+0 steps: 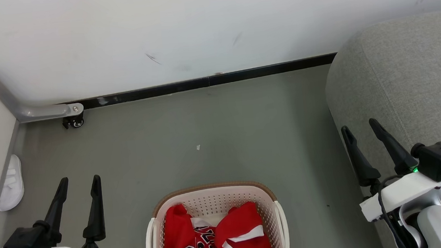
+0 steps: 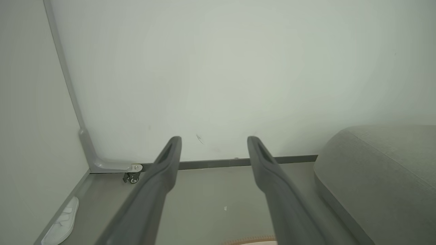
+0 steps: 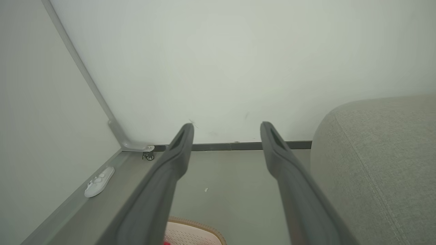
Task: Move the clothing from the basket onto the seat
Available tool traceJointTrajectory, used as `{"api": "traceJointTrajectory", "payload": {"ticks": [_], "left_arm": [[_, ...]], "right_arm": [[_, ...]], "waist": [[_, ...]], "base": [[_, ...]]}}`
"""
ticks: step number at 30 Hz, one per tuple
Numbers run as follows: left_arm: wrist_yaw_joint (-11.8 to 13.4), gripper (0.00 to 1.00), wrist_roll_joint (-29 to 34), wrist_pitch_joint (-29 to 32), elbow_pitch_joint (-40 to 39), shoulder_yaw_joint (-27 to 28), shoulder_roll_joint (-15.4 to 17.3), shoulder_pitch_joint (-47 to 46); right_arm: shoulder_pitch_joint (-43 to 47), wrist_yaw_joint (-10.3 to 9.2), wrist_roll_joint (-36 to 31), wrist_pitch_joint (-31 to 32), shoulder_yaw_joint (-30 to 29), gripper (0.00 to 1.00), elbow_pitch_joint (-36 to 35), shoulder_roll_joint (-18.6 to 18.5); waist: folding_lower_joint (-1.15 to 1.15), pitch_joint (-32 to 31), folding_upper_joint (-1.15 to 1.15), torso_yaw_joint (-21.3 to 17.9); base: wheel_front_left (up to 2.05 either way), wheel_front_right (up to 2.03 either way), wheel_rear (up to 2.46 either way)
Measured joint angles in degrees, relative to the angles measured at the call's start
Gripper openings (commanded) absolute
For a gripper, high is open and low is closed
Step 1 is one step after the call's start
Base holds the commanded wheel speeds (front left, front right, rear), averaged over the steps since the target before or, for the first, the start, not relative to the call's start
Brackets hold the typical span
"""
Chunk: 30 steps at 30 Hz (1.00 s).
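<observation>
Clothing (image 1: 249, 225), two crumpled red sports garments with white trim and black lettering, lies in the cream perforated plastic basket (image 1: 211, 202) with a brown rim, on smooth grey floor (image 1: 245, 130). We hold our left gripper (image 1: 80, 179) and right gripper (image 1: 359, 124) either side of it, long dark fingers spread wide, empty. The rounded grey woven-fabric seat (image 1: 412, 83) stands just beside the right gripper.

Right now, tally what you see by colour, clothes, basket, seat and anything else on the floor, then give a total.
Red: 2, jersey and shorts
White: 1, slipper
Cream: 1, basket
Grey: 1, seat
Total: 5
</observation>
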Motion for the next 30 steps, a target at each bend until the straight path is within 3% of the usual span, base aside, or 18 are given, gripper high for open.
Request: {"api": "traceJointTrajectory", "payload": {"ticks": [15,30], "left_arm": [[-0.08,1.0,0.0,0.0,1.37,-0.42,0.68,-1.54],[-0.54,1.0,-0.04,0.0,3.47,-4.25,1.93,-4.22]], "right_arm": [[-1.61,0.0,0.0,-0.01,-0.41,1.0,-0.62,0.64],[-2.41,0.0,-0.09,-0.01,-0.69,1.0,-0.48,1.64]], "waist": [[0.0,4.14,0.0,-0.51],[0.0,8.81,0.0,-1.58]], "base": [[0.0,0.0,0.0],[0.0,0.0,0.0]]}}
